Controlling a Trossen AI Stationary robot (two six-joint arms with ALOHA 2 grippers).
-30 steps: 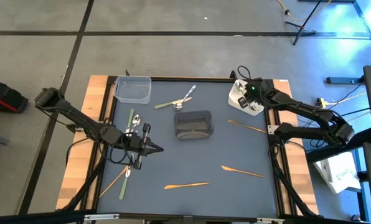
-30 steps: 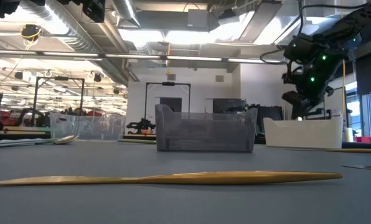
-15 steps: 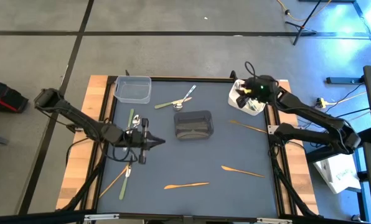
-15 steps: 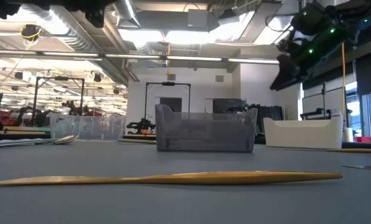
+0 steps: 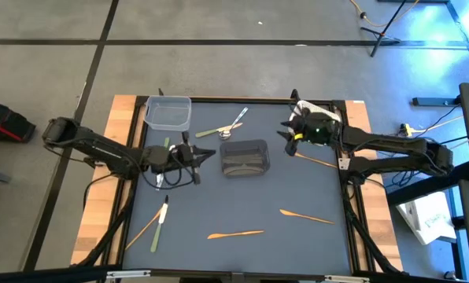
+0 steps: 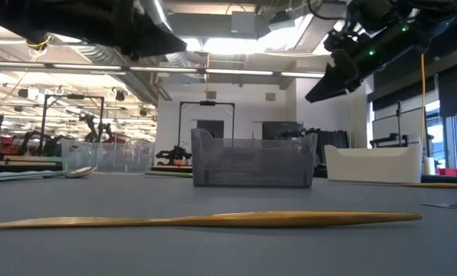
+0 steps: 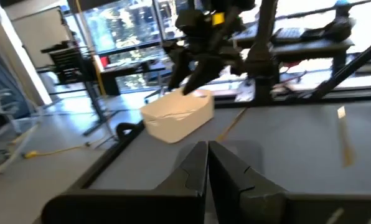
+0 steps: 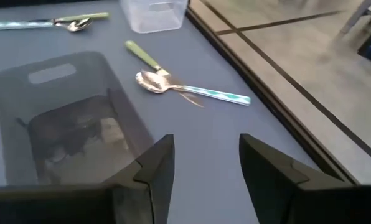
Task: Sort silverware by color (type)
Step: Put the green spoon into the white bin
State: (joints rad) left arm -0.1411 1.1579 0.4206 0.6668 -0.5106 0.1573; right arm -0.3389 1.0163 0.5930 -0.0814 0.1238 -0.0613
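With silverware (image 5: 235, 233) scattered across the tabletop (image 5: 297, 244), the empty right gripper (image 5: 288, 135), fingers spread, hovers by the grey bin (image 5: 245, 157) and could clip it descending; left gripper (image 5: 193, 154) clenched, empty.

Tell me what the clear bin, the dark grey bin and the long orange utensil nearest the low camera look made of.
The clear bin looks like thin transparent plastic: the table shows through its walls. The dark grey bin seems smoky, translucent plastic with a matte look; only reflections show on its floor in the right wrist view. The orange utensil looks like plastic or possibly wood, with a slight sheen; the views leave that open.
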